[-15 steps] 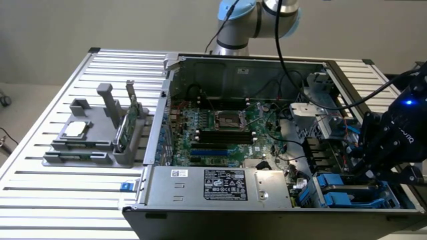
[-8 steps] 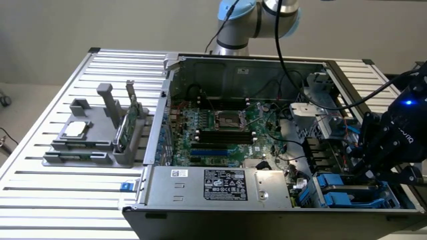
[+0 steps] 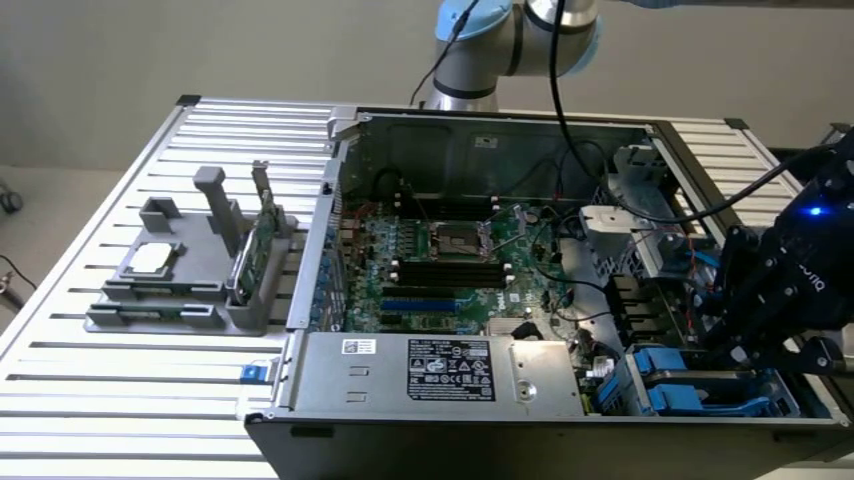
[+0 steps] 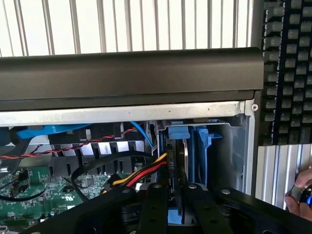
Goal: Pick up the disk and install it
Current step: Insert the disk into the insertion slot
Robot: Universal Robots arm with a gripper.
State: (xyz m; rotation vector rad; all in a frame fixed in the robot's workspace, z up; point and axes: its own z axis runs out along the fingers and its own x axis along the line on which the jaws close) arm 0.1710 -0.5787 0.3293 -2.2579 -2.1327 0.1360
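While the gripper [image 4: 170, 195] hangs low in the wrist frame over the drive bay, grip state cannot be told | disk [image 4: 178, 161] stands on edge in its blue carrier between the fingers, seemingly seated in the bay | computer case [image 3: 441, 375] open at the exterior view's lower right for access.

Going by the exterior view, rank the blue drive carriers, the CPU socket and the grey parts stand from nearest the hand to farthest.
1. Blue drive carriers, just beside the hand.
2. CPU socket, mid-motherboard.
3. Grey parts stand, outside the case, on the exterior view's left.
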